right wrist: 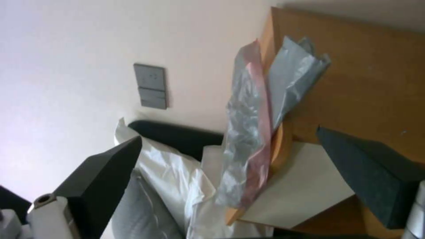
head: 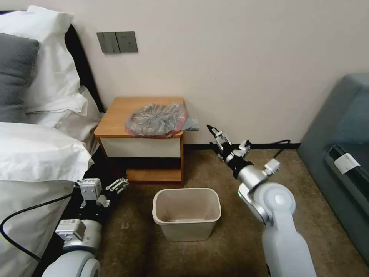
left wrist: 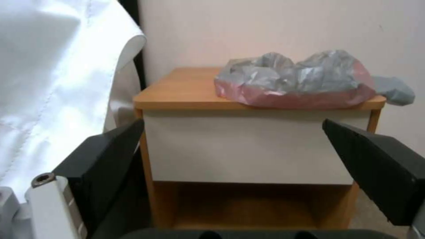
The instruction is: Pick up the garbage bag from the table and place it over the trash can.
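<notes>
The left gripper [head: 122,184] waited low beside the bed [head: 34,154], jaws released. The garbage bag [head: 157,120] lay crumpled on the counter [head: 115,119], overhanging its right edge. The trash can [head: 187,212] stood on the floor in front. The right gripper [head: 213,132], jaws spread and empty, hovered just beside the bag; pinching only the thin film risked slipping or tearing.

Garbage bag [head: 157,120] on the table [head: 115,119], toward its right front corner, one end hanging past the right edge. Table against the wall, bed [head: 34,154] to its left. Trash can [head: 187,212] on the floor before the table. Right gripper [head: 213,132] just right of the table; left gripper [head: 120,184] low by the bed.
</notes>
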Controlling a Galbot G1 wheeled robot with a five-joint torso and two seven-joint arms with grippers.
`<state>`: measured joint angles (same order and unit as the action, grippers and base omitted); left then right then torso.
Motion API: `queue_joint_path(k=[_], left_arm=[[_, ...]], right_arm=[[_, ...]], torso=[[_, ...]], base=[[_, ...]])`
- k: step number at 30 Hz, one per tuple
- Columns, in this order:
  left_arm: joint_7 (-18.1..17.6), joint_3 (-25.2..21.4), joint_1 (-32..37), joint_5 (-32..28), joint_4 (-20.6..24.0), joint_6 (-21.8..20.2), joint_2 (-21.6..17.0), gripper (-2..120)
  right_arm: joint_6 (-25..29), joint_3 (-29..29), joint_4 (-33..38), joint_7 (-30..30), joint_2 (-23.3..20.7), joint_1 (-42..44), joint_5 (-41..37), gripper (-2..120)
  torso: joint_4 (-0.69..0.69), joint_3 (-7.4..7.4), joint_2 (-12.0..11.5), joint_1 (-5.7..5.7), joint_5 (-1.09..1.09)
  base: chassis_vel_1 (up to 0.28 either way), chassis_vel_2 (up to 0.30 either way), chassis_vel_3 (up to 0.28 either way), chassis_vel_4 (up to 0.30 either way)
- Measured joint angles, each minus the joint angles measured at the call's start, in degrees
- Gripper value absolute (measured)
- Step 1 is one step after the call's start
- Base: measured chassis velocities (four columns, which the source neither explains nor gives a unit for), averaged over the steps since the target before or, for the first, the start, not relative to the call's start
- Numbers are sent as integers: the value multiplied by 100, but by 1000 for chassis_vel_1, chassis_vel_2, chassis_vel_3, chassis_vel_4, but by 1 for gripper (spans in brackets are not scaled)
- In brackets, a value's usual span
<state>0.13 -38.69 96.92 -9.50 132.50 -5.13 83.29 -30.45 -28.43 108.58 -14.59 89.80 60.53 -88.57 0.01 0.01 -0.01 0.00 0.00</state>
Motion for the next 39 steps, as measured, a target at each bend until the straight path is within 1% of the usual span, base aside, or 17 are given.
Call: queue_joint_path(k=[2,4,7,8,10,12,15,19,20,22,23,26,33,35,36,38,39], left_arm=[[5,1,-7,-1,2,5,-1,100],[7,2,-10,-1,2,9,-1,100],[10,1,-18,-4,2,20,2,100],[10,1,-18,-4,2,20,2,100],[32,2,-20,-5,1,44,7,100],[39,1,-20,-5,0,51,8,100],[70,2,-19,-5,-6,90,20,100],[75,1,-18,0,-6,107,39,100],[82,-1,-15,1,-2,115,53,100],[87,-13,-16,1,4,129,58,100],[87,-13,-16,1,4,129,58,100],[97,-45,-19,1,3,158,78,100],[104,-47,-32,0,-32,185,102,100],[105,-48,-37,-1,-42,187,102,100],[105,-48,-37,-1,-42,187,102,100],[107,-51,-38,-2,-49,193,97,100],[107,-52,-38,-2,-52,205,95,100]], right_arm=[[18,12,-532,-10,58,-259,-37,100],[33,19,-651,9,73,-310,-2,100],[115,37,-1248,230,147,-572,276,100],[115,37,-1248,230,147,-572,276,100],[172,53,-1517,474,185,-708,452,100],[177,53,-1572,533,196,-736,480,100],[185,64,-1980,912,231,-976,657,100],[198,68,-2212,1085,232,-1128,749,100],[227,67,-2480,1200,232,-1339,805,100],[235,66,-2704,1246,233,-1527,825,100],[235,66,-2704,1246,233,-1527,825,100],[255,63,-3104,1397,238,-1824,920,100],[233,115,-3400,1446,239,-2030,1053,100],[232,135,-3401,1457,238,-2039,1078,93],[232,135,-3401,1457,238,-2039,1078,93],[231,143,-3357,1447,237,-2039,1073,82],[230,146,-3336,1435,237,-2037,1065,79]], torso=[[0,0,0,0,0],[-1,0,0,0,0],[0,0,0,0,0],[0,0,0,0,0],[0,0,0,0,0],[-1,0,0,0,0],[-1,0,0,0,0],[-1,0,0,0,0],[-1,0,0,0,0],[0,0,0,0,0],[0,0,0,0,0],[-1,0,0,0,0],[0,0,0,0,0],[0,0,0,0,0],[0,0,0,0,0],[-1,0,0,0,0],[0,-1,0,0,0]], base=[[0,0,0,0],[0,0,0,0],[0,0,0,0],[0,0,0,0],[0,0,0,0],[0,0,0,0],[0,0,0,0],[0,0,0,0],[0,0,0,0],[0,0,0,0],[0,0,0,0],[0,0,0,0],[0,0,0,0],[0,0,0,0],[0,0,0,0],[0,0,0,0],[0,0,0,0]])
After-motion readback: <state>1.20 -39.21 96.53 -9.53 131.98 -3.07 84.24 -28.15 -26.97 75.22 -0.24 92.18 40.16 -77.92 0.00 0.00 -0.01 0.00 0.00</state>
